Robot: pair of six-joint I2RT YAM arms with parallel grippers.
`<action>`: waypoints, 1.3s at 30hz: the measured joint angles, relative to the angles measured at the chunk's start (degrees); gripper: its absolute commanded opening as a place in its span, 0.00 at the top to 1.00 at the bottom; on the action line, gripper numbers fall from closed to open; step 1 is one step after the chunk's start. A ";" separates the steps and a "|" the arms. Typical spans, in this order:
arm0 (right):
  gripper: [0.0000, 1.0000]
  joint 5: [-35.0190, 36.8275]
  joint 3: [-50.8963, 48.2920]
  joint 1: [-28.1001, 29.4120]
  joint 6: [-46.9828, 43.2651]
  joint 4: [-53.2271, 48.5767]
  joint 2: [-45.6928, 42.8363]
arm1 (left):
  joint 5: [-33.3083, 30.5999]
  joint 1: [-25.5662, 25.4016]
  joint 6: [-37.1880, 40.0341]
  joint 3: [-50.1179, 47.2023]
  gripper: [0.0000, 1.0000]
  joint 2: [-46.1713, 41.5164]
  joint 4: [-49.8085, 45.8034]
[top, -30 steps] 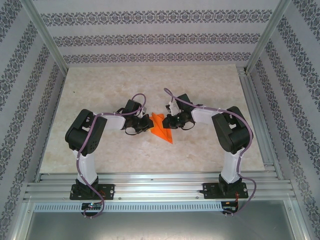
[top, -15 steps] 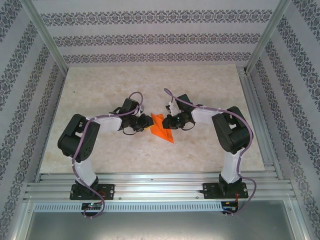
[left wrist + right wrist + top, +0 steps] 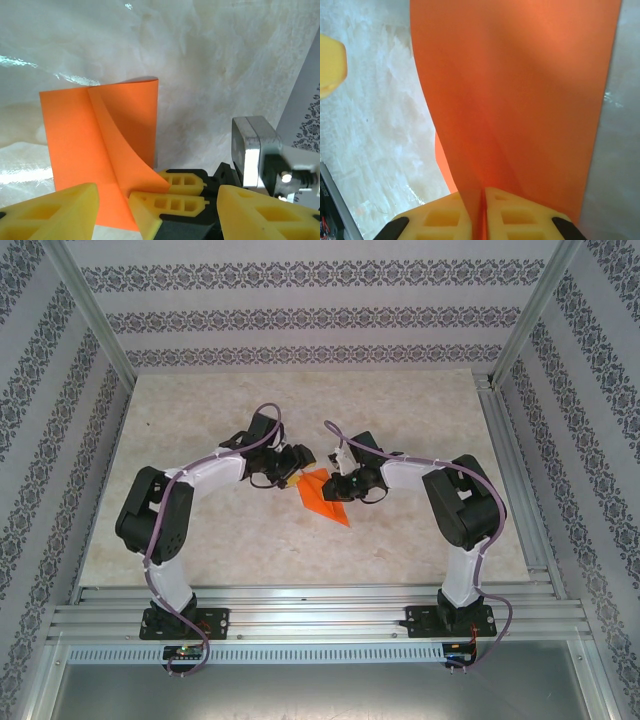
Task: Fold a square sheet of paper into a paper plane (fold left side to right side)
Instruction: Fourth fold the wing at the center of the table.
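The orange paper lies mid-table as a creased wedge with one flap lifted. In the left wrist view the paper shows a centre crease, and its raised flap curves down to a corner pinched by the right gripper's fingers. My right gripper is shut on that corner. In the right wrist view the paper rises from between the closed pads. My left gripper hovers open at the paper's far left side. Its wide-apart fingers straddle the right gripper's tips without touching the paper.
The marble-patterned table is ringed by patterned walls and an aluminium frame. Both arms bend inward and meet close together at the centre. One left finger's yellow tip shows at the right wrist view's left edge.
The left arm has stretched out and its gripper has moved toward the far side and up, off the paper's left edge. The right gripper has edged left, still holding the flap.
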 measured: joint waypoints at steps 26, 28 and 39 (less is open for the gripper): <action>0.89 -0.83 -0.07 4.44 2.80 5.53 -0.02 | 0.02 -0.74 -3.91 5.62 0.44 7.39 -10.10; 0.88 -0.46 -0.07 4.46 2.80 5.44 -0.02 | 0.00 -0.74 -3.67 5.64 0.48 7.39 -10.71; 0.86 0.70 -0.07 4.57 1.73 4.20 -0.02 | -0.07 -0.74 -1.77 7.80 0.72 7.69 -14.91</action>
